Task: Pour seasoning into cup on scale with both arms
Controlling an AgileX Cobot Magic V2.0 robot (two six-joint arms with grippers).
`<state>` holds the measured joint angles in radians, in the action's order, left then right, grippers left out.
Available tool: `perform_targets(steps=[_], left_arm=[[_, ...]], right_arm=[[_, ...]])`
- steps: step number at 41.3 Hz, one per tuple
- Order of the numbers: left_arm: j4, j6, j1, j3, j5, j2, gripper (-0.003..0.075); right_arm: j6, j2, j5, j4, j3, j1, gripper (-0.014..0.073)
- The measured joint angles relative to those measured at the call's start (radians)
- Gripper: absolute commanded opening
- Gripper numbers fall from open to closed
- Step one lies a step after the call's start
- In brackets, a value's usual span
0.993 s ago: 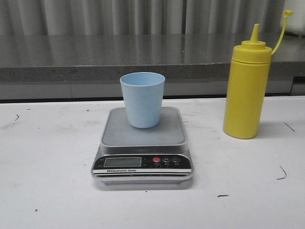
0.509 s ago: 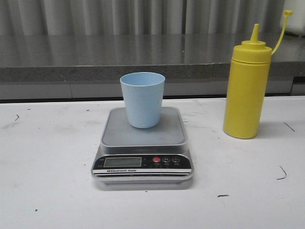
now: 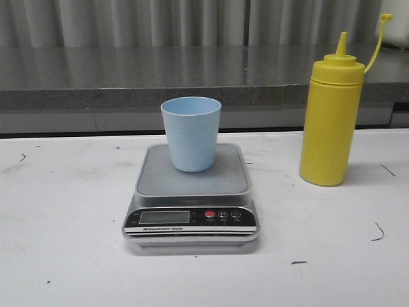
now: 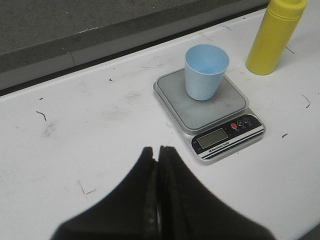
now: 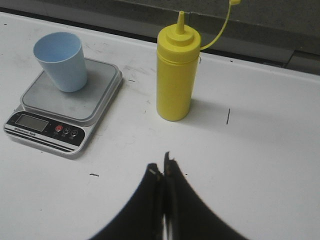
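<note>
A pale blue cup (image 3: 191, 133) stands upright on the grey platform of the silver scale (image 3: 192, 192) at the table's middle. The yellow seasoning bottle (image 3: 330, 121) stands upright to the right of the scale, its cap hanging off a thin strap. Neither arm shows in the front view. In the left wrist view my left gripper (image 4: 156, 150) is shut and empty, well short of the scale (image 4: 210, 107) and cup (image 4: 205, 71). In the right wrist view my right gripper (image 5: 161, 167) is shut and empty, short of the seasoning bottle (image 5: 175, 75); the cup (image 5: 62, 60) sits on the scale (image 5: 65, 110).
The white table (image 3: 64, 211) carries a few small dark scuff marks. A grey stone ledge (image 3: 128, 80) runs along the table's far edge, with a curtain behind it.
</note>
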<state>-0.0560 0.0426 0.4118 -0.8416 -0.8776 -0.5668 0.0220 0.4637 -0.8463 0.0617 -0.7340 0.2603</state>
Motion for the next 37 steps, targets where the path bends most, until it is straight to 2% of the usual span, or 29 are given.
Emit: perform_targets(steps=[7, 18, 25, 32, 37], left_arm=[[0.0, 0.0, -0.04, 0.085, 0.169, 0.028, -0.002], [0.0, 0.0, -0.22, 0.458, 0.558, 0.24, -0.002], [0.0, 0.0, -0.271, 0.693, 0.77, 0.411, -0.002], [-0.006, 0.0, -0.311, 0.839, 0.838, 0.562, -0.002], [-0.025, 0.0, -0.329, 0.847, 0.845, 0.571, -0.002]], right_arm=[[0.0, 0.0, 0.0, 0.0, 0.0, 0.0, -0.0117], [0.0, 0.0, 0.0, 0.0, 0.0, 0.0, -0.0117], [0.0, 0.0, 0.0, 0.0, 0.0, 0.0, -0.0117], [0.0, 0.0, 0.0, 0.0, 0.0, 0.0, -0.0117], [0.0, 0.0, 0.0, 0.0, 0.0, 0.0, -0.0117]])
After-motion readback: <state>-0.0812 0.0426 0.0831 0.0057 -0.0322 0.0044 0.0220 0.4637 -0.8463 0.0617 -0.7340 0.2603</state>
